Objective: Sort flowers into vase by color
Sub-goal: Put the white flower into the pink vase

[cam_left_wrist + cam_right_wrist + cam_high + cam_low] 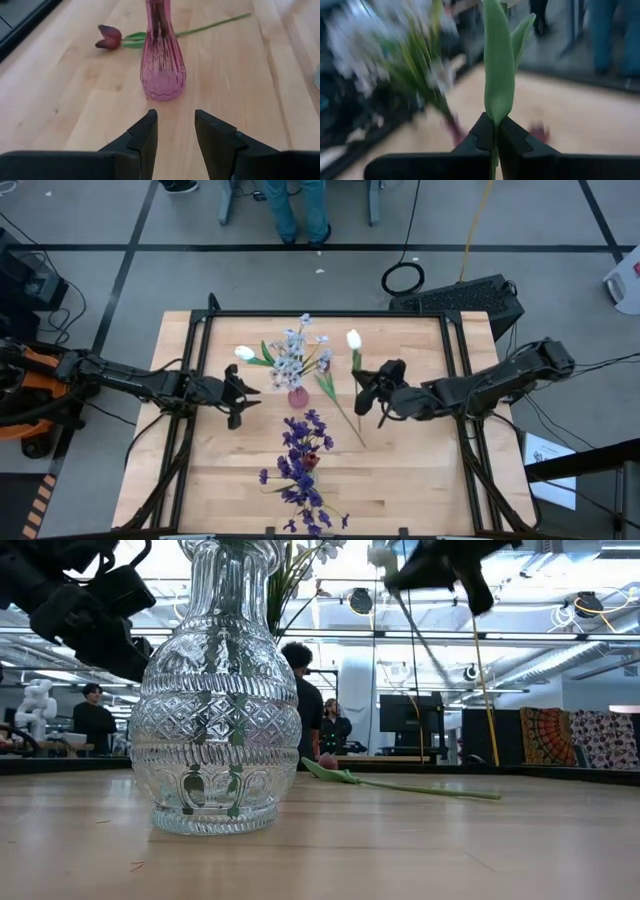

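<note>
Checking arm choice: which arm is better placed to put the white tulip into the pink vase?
Right: its tool is shut on the white tulip beside the pink vase; the left tool is open, empty.

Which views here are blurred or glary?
Right wrist view: the pale flower bunch is smeared, though the green leaf stays fairly crisp. Low view: bright ceiling light glints through the clear glass vase. High and left wrist views read sharp.

Pale, matt, smooth-planked wood for the table (420,470), glossy cut clear glass with diamond facets for the near vase (215,690), shiny ribbed pink glass for the small vase (162,65), matt black plastic on the left tool (175,132).
</note>
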